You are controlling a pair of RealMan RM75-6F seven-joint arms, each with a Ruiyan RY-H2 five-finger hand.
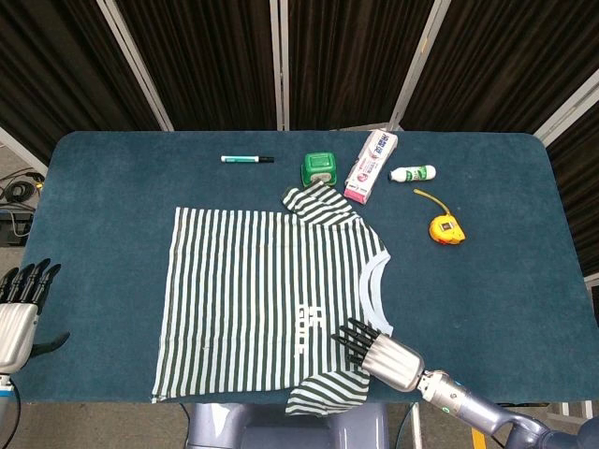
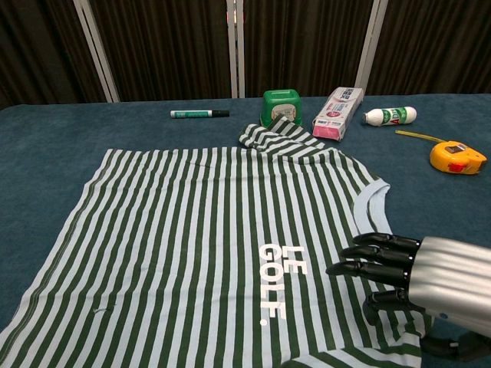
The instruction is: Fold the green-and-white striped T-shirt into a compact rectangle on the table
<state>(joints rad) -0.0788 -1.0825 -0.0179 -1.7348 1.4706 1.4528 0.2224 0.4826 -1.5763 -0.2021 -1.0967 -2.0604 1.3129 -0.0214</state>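
Note:
The green-and-white striped T-shirt (image 1: 271, 299) (image 2: 207, 230) lies spread flat on the blue table, collar toward the right, with "LE GOLF" printed on its chest. Its far sleeve (image 1: 318, 204) is bunched near the green box, and its near sleeve (image 1: 328, 391) hangs at the front edge. My right hand (image 1: 374, 351) (image 2: 406, 276) rests on the shirt's near shoulder beside the collar, fingers stretched toward the print and holding nothing. My left hand (image 1: 19, 309) stays off the table's left edge, fingers extended and empty.
Along the back stand a teal marker (image 1: 247, 159), a green box (image 1: 319, 168), a pink-and-white carton (image 1: 371, 166) and a small white bottle (image 1: 413, 174). A yellow tape measure (image 1: 446, 228) lies right of the shirt.

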